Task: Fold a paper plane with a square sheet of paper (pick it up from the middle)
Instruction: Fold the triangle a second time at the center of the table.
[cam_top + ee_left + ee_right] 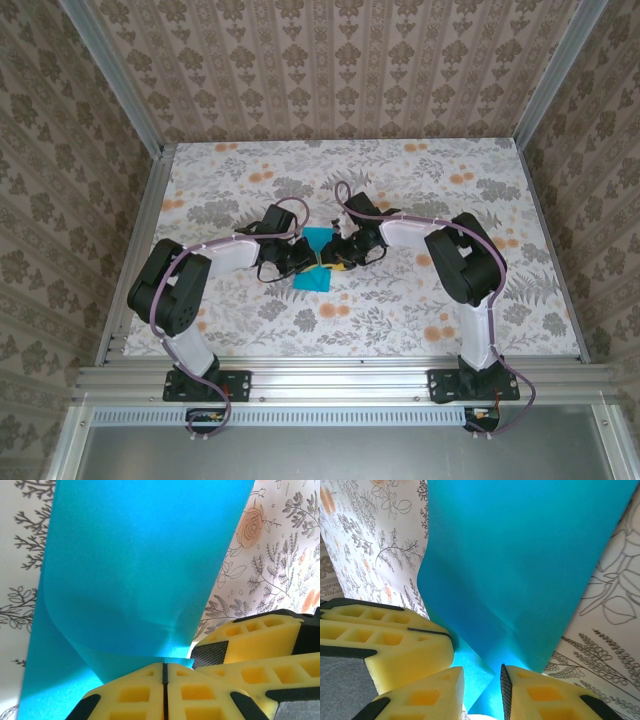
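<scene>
Top external: two black-and-white arms reach in from the near edge and meet mid-desk. The floral-print desk (420, 170) sits inside patterned wallpaper walls (330, 70). The thin bright cyan-blue square sheet of paper (318, 243) is at the desk centre, between the two tools, and is covered by them at its middle so that it shows only on the far and near sides. The left tool (301, 263) is on the sheet's left and the right tool (338, 262) on its right, both over its middle.

Left wrist: the left tool (164, 669) has its yellow foam fingers pressed together with just a thin seam between them. They pinch the sheet (140, 570) at a low edge. From there the paper curls up and away as a broad, smooth blue face, with a second layer bending off to the left. The right tool's yellow fingers (260, 645) are just beside it on the right.

Right wrist: the right tool (482, 675) has its fingers spread, with a clear gap between them. A creased fold of the sheet (520, 565) runs down into that gap. I cannot tell whether the pads touch it. The left tool's yellow fingers (410, 655) are close by at the left. The rest of the sheet stands up over the floral desk.
</scene>
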Tool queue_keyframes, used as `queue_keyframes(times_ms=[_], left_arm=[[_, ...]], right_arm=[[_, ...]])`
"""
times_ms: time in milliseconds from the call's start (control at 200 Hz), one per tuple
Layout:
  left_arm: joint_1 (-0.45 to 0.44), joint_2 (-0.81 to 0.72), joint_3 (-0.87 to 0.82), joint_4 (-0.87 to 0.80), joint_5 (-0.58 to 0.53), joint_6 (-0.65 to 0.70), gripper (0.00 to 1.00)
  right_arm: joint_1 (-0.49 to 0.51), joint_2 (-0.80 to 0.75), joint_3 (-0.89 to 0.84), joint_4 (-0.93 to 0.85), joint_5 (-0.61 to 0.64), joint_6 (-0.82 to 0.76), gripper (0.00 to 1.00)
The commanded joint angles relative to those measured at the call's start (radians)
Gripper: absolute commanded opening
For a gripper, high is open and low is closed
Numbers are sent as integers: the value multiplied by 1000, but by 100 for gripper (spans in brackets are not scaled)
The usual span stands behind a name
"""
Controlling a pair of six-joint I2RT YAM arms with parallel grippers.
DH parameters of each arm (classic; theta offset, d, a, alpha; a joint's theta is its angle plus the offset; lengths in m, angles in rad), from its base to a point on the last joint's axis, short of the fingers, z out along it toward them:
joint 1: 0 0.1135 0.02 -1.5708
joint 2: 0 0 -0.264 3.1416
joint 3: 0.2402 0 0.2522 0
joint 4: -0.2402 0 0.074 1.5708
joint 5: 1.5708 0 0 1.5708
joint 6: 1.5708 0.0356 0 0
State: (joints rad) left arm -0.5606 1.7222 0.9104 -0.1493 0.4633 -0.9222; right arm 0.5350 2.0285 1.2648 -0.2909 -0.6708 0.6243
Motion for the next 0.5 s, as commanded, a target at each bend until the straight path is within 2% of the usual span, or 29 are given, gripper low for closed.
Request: queue_keyframes(times_ms=[0, 255, 495], left_arm=[[7, -18, 5, -22, -14, 8, 9], [7, -19, 5, -22, -12, 8, 9], [7, -22, 9, -26, -12, 8, 8]], right_arm=[[10, 22, -10, 30, -41, 15, 27], [11, 32, -8, 32, -36, 22, 27], [13, 44, -7, 32, -36, 25, 21]])
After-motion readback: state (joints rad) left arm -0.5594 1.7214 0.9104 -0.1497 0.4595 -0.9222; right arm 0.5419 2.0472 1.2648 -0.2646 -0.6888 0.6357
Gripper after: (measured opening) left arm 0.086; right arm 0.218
